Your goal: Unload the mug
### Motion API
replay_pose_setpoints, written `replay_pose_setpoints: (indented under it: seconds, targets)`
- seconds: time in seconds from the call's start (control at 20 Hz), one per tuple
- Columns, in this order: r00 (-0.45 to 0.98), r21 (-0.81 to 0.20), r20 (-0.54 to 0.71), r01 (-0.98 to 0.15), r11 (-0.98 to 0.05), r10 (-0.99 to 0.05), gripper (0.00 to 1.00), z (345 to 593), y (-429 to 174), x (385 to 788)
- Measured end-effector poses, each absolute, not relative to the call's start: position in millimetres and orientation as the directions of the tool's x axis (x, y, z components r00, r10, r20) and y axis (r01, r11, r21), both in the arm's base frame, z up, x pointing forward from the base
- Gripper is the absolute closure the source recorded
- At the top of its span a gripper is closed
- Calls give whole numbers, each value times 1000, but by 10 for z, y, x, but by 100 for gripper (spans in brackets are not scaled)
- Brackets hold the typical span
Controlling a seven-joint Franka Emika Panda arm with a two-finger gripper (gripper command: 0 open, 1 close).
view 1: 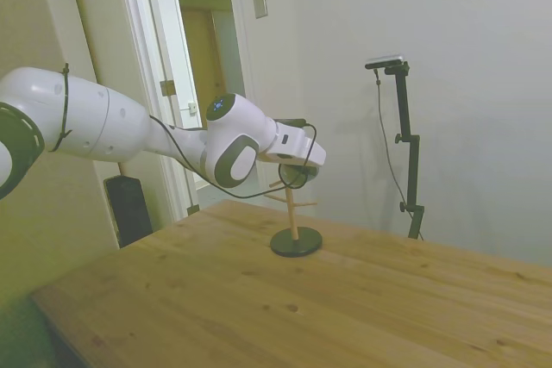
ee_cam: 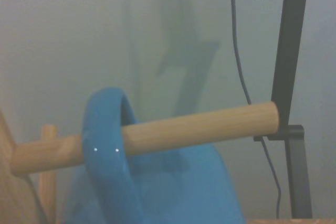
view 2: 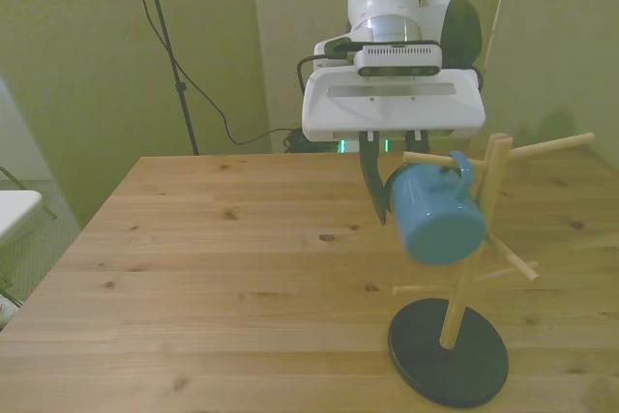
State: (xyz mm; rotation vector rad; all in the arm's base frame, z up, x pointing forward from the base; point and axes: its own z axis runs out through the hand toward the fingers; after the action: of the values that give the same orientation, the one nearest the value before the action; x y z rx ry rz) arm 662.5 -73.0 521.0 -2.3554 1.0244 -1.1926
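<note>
The blue mug hangs by its loop handle on an upper peg of a wooden mug tree with a round black base. My gripper reaches down at the mug from behind, fingers apart. One dark finger shows just beside the mug's wall on the front view's left. The other finger drops behind the mug and is hidden. In the side view the gripper sits at the top of the tree, and the mug is hard to make out there.
The tree's other pegs stick out to the front view's right and lower down. The tree stands near the table's front right. A dark box stands on the floor beyond the table's far edge in the side view.
</note>
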Motion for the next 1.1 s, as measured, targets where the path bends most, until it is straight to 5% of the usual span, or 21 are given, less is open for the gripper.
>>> replay_pose_setpoints:
  seconds: [1.1]
  targets:
    - [370,-567,570,-470,-677,-734,100,5525,-923,6351]
